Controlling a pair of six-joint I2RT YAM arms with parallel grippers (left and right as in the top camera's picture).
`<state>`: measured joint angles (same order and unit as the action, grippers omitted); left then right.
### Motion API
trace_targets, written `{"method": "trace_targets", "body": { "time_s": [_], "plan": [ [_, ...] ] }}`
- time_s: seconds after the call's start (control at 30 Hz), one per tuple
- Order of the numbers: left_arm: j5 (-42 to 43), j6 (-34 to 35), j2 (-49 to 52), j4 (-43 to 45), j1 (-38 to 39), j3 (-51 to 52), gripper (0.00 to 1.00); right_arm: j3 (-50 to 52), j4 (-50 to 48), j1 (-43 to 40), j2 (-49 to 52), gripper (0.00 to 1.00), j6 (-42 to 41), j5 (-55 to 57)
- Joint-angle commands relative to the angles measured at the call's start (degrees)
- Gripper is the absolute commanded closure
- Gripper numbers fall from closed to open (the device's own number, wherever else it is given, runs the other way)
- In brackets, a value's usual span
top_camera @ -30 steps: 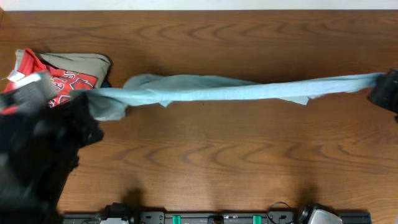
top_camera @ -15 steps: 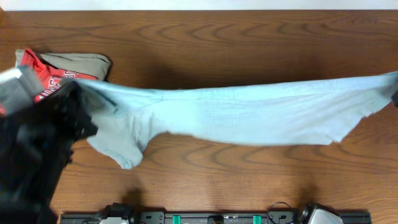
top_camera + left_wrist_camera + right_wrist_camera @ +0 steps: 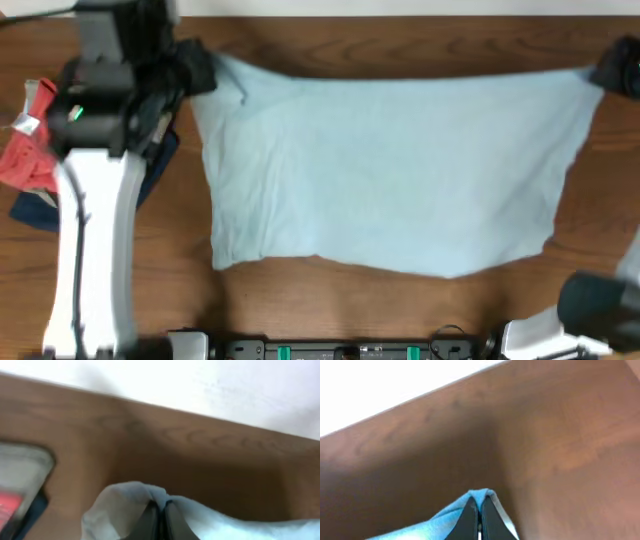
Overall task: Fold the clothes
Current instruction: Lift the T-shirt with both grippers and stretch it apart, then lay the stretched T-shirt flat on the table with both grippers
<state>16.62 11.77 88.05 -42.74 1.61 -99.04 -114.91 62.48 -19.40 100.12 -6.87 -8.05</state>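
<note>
Pale blue T-shirt [image 3: 390, 170] spread wide across the middle of the table [image 3: 400, 300], its far edge pulled taut between both arms. The left gripper [image 3: 197, 70] is pinched tight on one far corner and the right gripper [image 3: 606, 72] on the other, and both wrist views show fingers pressed together with fabric bunched between them. To do this well I'd say lower both corners together, with even tension, and release only once the cloth lies flat. That small crease by the left corner wants smoothing, too. The surface is brown wood grain, bare around the shirt. A red shirt [image 3: 25, 160] and a navy garment [image 3: 40, 212] are heaped at the left edge, and a white strip [image 3: 400, 6] runs beyond the far side.
</note>
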Motion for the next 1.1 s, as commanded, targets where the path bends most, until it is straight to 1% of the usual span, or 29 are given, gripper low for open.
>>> {"method": "trace_targets", "body": {
  "time_s": [0.0, 0.1, 0.17, 0.2, 0.3, 0.4, 0.47, 0.53, 0.6, 0.67, 0.77, 0.87, 0.97, 1.07],
  "plan": [
    [1.40, -2.34, 3.52, 8.79, -0.24, -1.51, 0.94, -0.48, -7.82, 0.59, 1.53, 0.99, -3.21, -1.86],
    [3.54, -1.66, 4.92, 22.36, -0.26, -3.48, 0.94, -0.83, -20.44, 0.33, 0.79, 0.99, -7.17, -1.84],
    [3.45, -0.37, 4.90, 29.53, -0.31, -5.38, 0.94, -1.77, -25.99, -0.17, -0.44, 0.99, -9.05, -1.01],
    [3.37, 0.24, 4.90, 31.58, -0.42, -6.93, 0.94, -2.45, -28.15, -0.59, -1.22, 0.99, -9.90, -0.31],
    [3.23, 1.40, 4.90, 33.42, -1.29, -13.29, 0.94, -4.24, -30.29, -2.27, -3.30, 0.99, -11.37, 3.08],
    [3.30, 1.40, 4.72, 30.60, -2.34, -18.38, 0.94, -4.50, -28.20, -3.80, -4.96, 0.99, -10.29, 6.40],
    [3.30, 1.38, 4.33, 26.10, -2.73, -20.15, 0.94, -4.50, -24.20, -4.76, -5.40, 0.99, -7.98, 8.02],
    [3.30, 1.33, 3.82, 20.24, -2.82, -20.20, 0.94, -4.46, -18.45, -5.55, -5.22, 0.99, -7.61, 12.63],
    [3.30, 1.33, 3.76, 11.58, -2.82, -20.20, 0.94, -4.24, -13.00, -5.92, -4.46, 0.99, -7.63, 18.03],
    [3.30, 1.09, 3.91, 1.05, -2.82, -20.06, 0.94, -4.22, -7.48, -6.14, -3.15, 0.99, -7.63, 22.05],
    [3.30, 0.94, 4.57, -14.56, -2.82, -19.12, 0.94, -4.17, -0.31, -6.14, -0.63, 0.99, -7.63, 24.41],
    [3.30, 0.94, 5.53, -26.53, -2.82, -17.00, 0.94, -4.17, 6.91, -6.14, 2.40, 0.99, -7.69, 24.76],
    [3.30, 0.87, 6.29, -33.90, -2.38, -13.49, 0.94, -4.15, 14.67, -6.14, 5.81, 0.99, -7.72, 24.79],
    [3.30, 0.72, 6.29, -37.11, -1.22, -6.95, 0.94, -3.85, 21.88, -6.16, 9.07, 0.99, -9.57, 25.81]
  ]
}}
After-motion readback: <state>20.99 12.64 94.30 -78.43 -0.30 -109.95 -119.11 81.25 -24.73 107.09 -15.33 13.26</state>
